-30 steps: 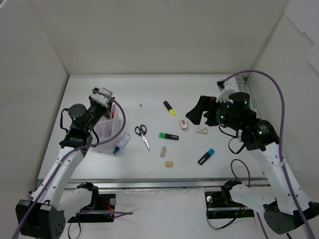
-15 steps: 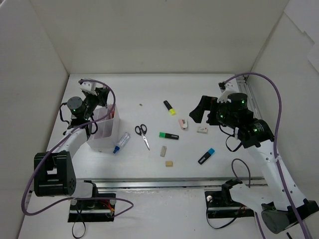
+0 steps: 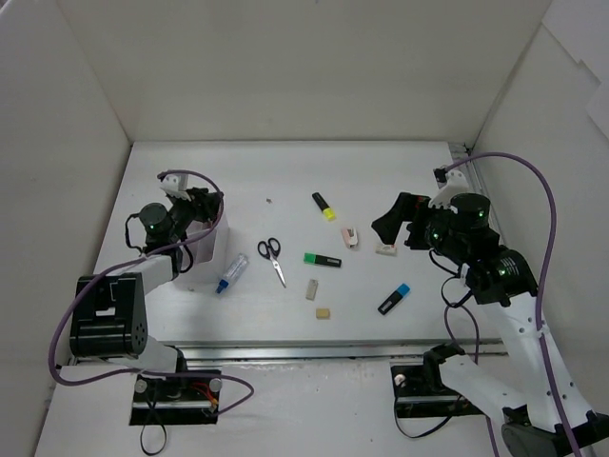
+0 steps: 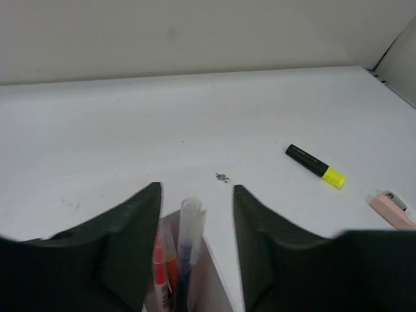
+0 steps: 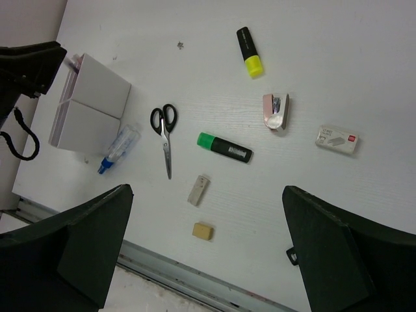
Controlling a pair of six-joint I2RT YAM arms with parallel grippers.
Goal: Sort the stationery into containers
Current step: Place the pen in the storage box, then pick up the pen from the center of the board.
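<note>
**Spotter:** What changed at the left tool (image 4: 195,190)?

**Me:** It was clamped a second ago. Now its jaws stand parted, clear of the pen (image 4: 190,224), which stands in the box (image 5: 97,91) right beneath them. I'd call that one sorted.

**Spotter:** And the right tool (image 5: 207,189)?

**Me:** Wide open, empty. The scissors (image 5: 164,136) lie on the table (image 5: 364,78) below it, unsorted.

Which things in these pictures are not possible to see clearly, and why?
Left wrist: compartments of the container, hidden by the left gripper.
Left wrist: stapler, cut by the right edge.
Top: small white box, partly behind the right gripper.
Right wrist: that box's print, too small.
</note>
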